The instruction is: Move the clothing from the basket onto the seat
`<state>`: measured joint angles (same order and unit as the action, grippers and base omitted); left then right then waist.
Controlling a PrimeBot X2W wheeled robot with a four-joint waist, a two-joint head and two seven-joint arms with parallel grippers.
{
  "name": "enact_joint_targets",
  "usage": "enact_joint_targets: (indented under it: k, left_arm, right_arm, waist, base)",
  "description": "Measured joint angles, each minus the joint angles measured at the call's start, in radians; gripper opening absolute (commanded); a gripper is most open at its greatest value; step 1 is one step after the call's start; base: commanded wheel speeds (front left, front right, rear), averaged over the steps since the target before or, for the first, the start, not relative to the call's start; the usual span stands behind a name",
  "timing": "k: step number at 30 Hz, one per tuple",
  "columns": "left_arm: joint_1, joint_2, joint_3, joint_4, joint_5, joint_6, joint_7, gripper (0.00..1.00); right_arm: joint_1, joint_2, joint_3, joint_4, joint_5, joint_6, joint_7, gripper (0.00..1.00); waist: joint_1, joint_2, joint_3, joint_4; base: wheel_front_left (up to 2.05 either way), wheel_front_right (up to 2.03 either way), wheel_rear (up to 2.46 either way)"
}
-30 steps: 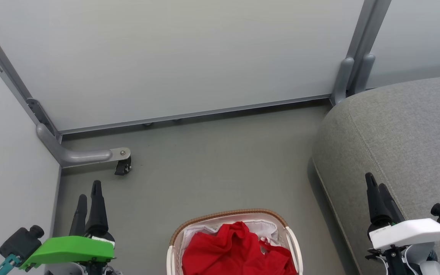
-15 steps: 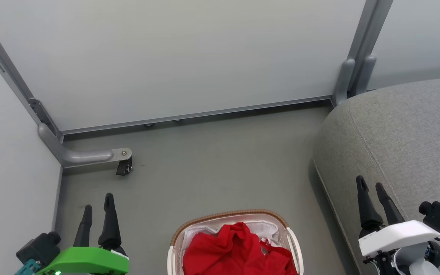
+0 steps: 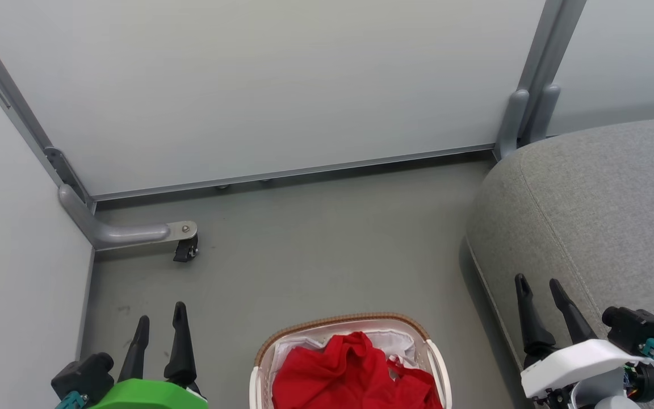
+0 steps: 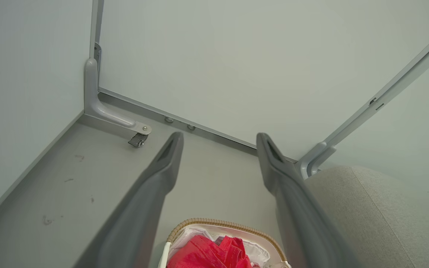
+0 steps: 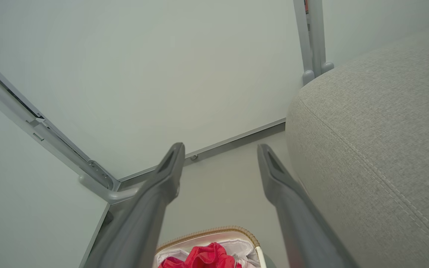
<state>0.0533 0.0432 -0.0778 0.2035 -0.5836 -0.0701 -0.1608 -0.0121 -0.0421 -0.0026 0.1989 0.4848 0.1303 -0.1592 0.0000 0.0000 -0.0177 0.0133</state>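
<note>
Left gripper [image 3: 161, 315]: we note its fingers spread wide and holding nothing, over the floor [image 3: 315, 244] left of the basket [image 3: 338, 321].
Right gripper [image 3: 537, 281]: fingers spread apart and holding nothing, at the seat's [image 3: 605, 216] front edge.
Clothing [image 3: 349, 375]: red heap inside the basket, on the white liner [image 3: 389, 339].
Basket: on the floor between our grippers, near the seat but apart from it.

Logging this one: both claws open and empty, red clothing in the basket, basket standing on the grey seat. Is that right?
Not quite. The head view shows the basket standing on the floor beside the seat, not on it. The rest holds: the left claw and right claw are open and empty, and the clothing lies in the basket.
</note>
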Motion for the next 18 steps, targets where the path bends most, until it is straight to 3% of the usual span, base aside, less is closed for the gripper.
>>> enact_joint_targets:
  k: [18]
  left_arm:
    - [0.019, 0.001, -0.032, 0.033, 0.133, 0.001, -0.043, 1.0]
  right_arm:
    - [0.013, -0.002, 0.031, 0.002, -0.169, 0.0, -0.041, 1.0]
  waist:
    - [0.0, 0.0, -0.003, 0.004]
  base:
    - [0.0, 0.0, 0.0]
